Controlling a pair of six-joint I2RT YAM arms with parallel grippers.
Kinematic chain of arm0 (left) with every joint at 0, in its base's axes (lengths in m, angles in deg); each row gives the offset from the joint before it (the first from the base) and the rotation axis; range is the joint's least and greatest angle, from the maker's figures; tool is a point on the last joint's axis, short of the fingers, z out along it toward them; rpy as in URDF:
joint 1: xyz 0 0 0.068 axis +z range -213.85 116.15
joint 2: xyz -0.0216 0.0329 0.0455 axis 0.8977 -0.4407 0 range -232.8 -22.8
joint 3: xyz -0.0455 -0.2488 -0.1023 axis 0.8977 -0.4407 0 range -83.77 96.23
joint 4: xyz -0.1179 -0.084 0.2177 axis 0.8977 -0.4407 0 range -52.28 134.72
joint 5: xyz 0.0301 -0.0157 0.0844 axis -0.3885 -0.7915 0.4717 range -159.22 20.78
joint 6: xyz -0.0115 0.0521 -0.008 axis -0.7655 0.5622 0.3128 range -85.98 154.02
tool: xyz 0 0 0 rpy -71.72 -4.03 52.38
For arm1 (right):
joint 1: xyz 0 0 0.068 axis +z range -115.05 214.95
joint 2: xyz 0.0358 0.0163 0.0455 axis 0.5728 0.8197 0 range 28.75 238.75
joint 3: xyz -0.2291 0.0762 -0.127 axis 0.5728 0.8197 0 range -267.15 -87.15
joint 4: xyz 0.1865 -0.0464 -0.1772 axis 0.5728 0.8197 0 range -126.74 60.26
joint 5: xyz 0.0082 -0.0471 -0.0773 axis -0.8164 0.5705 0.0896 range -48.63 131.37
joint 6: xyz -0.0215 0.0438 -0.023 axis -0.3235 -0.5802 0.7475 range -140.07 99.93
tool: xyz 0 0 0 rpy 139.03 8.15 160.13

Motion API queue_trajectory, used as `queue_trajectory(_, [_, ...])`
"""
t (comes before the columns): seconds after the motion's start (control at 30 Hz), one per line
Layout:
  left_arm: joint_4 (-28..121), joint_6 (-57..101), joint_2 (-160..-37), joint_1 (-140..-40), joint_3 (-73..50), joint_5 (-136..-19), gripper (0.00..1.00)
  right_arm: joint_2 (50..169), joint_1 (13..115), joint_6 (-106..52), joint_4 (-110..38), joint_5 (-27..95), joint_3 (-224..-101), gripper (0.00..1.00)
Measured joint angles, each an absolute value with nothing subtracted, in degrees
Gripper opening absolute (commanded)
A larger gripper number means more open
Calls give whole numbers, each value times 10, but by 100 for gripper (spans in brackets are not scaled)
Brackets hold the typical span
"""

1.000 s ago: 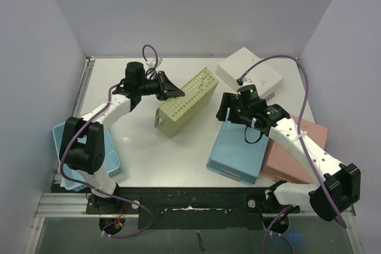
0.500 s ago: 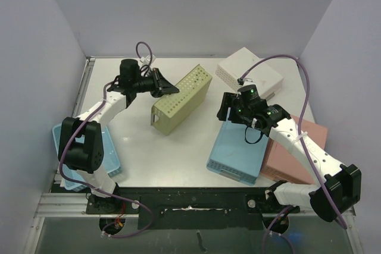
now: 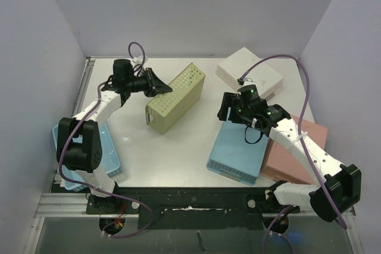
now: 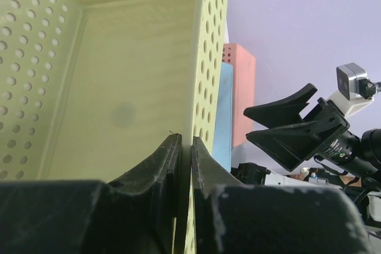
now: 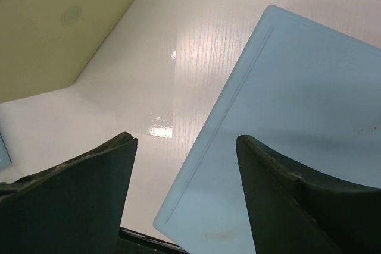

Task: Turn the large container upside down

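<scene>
The large yellow-green perforated container (image 3: 175, 96) lies tipped on its side at the middle back of the table. Its open side faces my left wrist camera, where its inside (image 4: 119, 87) fills the view. My left gripper (image 3: 159, 87) is shut on the container's long side wall, and the fingers pinch the thin wall between them in the left wrist view (image 4: 185, 147). My right gripper (image 3: 229, 111) is open and empty. It hovers over the far edge of an upturned light blue container (image 5: 297, 117), apart from the yellow-green one (image 5: 65, 22).
The light blue upturned container (image 3: 238, 147) lies right of centre, beside a pink container (image 3: 297, 153). A white container (image 3: 250, 72) stands at the back right. A blue basket (image 3: 59, 138) sits at the left edge by the left arm's base.
My left gripper has drawn back and to the left with the yellow-green container, which has shifted left and kept about the same tilt. The right arm has barely moved.
</scene>
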State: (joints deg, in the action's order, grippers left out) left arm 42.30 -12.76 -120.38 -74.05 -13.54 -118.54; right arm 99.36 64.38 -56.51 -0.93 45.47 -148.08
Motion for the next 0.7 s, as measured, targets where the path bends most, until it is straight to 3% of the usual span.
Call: queue_trajectory(0.7, [367, -75, -1196, -680, -133, -1194, 12, 994, 644, -558, -9, 456, -1481, 70])
